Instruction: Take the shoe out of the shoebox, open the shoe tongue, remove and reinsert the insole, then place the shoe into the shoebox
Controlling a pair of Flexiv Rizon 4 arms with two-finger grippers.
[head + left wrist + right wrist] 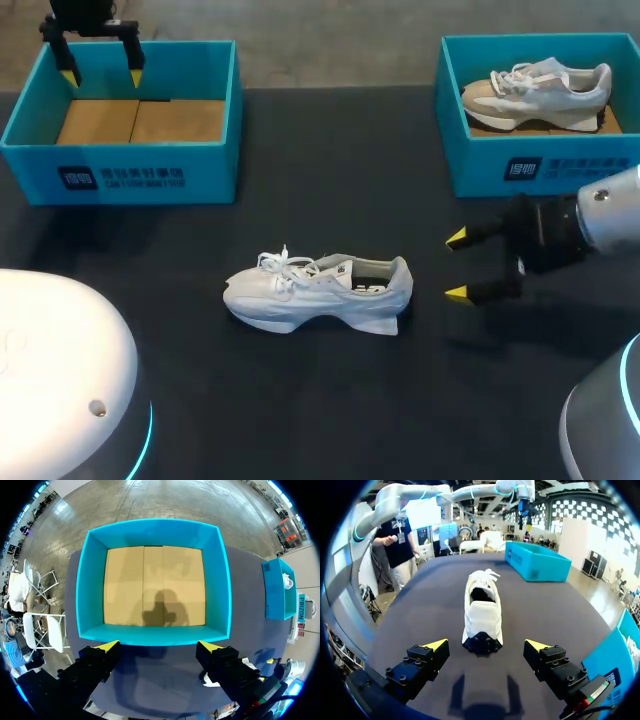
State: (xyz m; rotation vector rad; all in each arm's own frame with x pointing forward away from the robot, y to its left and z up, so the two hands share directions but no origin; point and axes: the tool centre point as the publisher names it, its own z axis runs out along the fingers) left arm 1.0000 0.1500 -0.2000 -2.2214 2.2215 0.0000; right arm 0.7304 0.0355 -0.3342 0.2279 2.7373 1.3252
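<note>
Shoe [318,292] sits out on the surface [300,400], so tongue-opening looks next, needing both wide-open, empty jaws brought onto it.

Out of sight

The opening of the white shoe [318,293] shows only part of the insole. The right shoebox [480,165] runs past the head view's edge. The left arm is cut off above the left gripper [101,77]

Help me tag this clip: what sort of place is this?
Likely a robot test station for shoe handling: a dark table, an empty teal shoebox and a white shoe lying out.
</note>
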